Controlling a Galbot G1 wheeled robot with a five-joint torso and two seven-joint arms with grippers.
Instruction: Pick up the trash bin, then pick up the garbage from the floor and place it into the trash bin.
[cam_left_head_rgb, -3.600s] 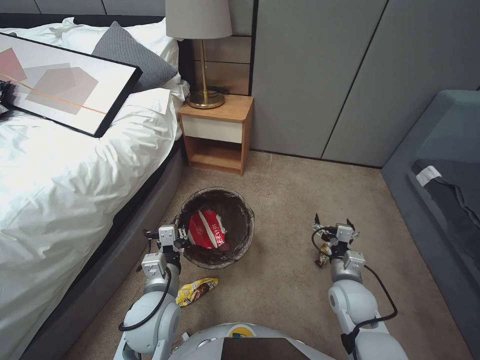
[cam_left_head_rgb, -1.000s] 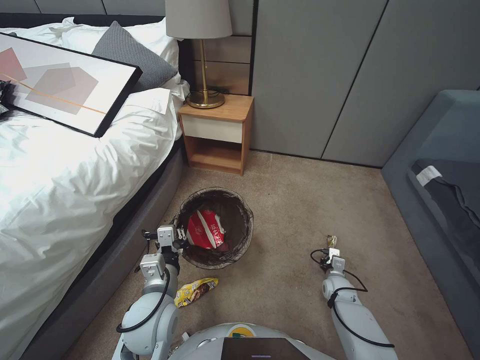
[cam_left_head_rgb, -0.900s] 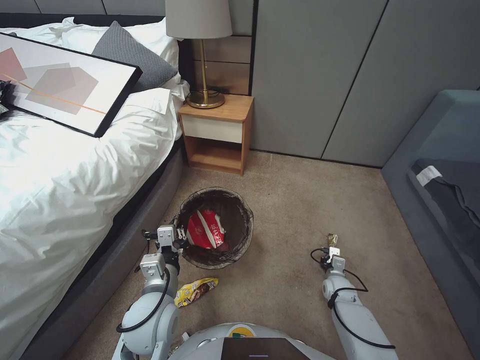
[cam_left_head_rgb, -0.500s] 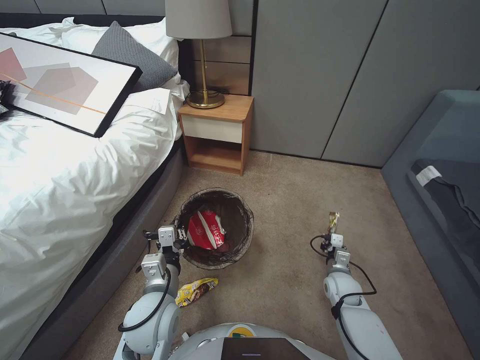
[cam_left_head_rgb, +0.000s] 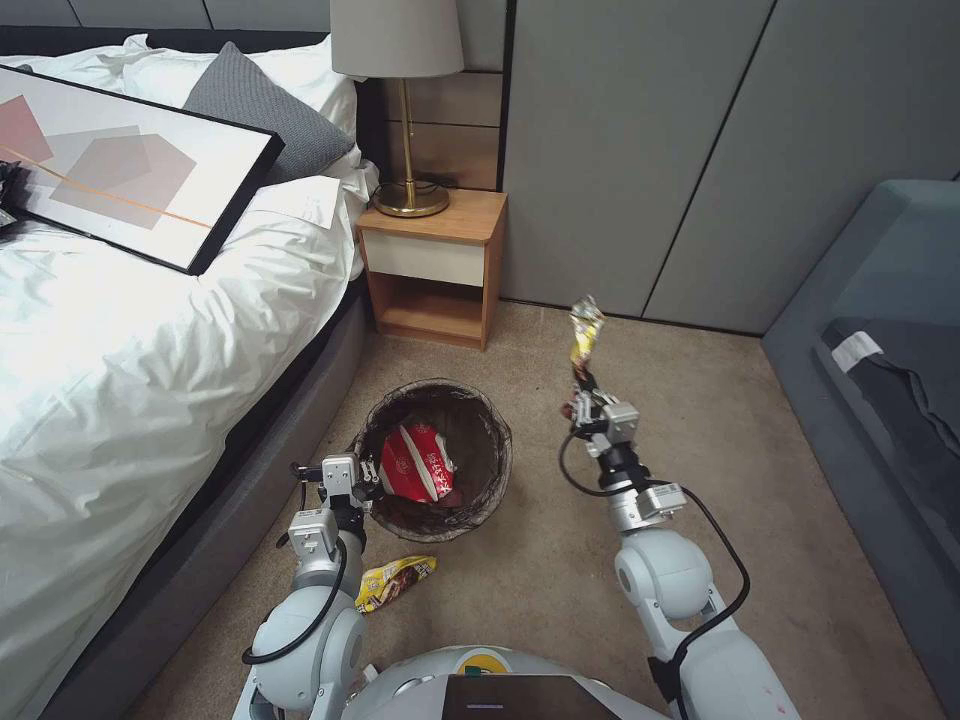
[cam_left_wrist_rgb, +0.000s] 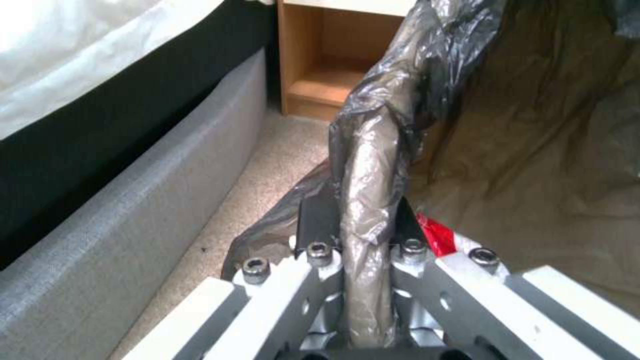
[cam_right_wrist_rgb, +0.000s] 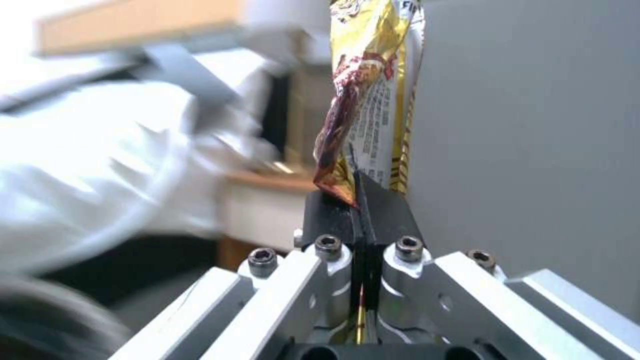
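Yellow wrapper (cam_left_head_rgb: 585, 337) pinched, R end effector (cam_left_head_rgb: 585, 400) | L end effector (cam_left_head_rgb: 357, 478) clamps trash bin (cam_left_head_rgb: 497, 470) rim

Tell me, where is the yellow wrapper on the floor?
In the head view, the yellow wrapper lies on the carpet on the robot's left, just below the trash bin, beside the left arm.

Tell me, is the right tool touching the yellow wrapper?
Touching. In the right wrist view, the right tool is shut on the wrapper's lower end, with no gap.
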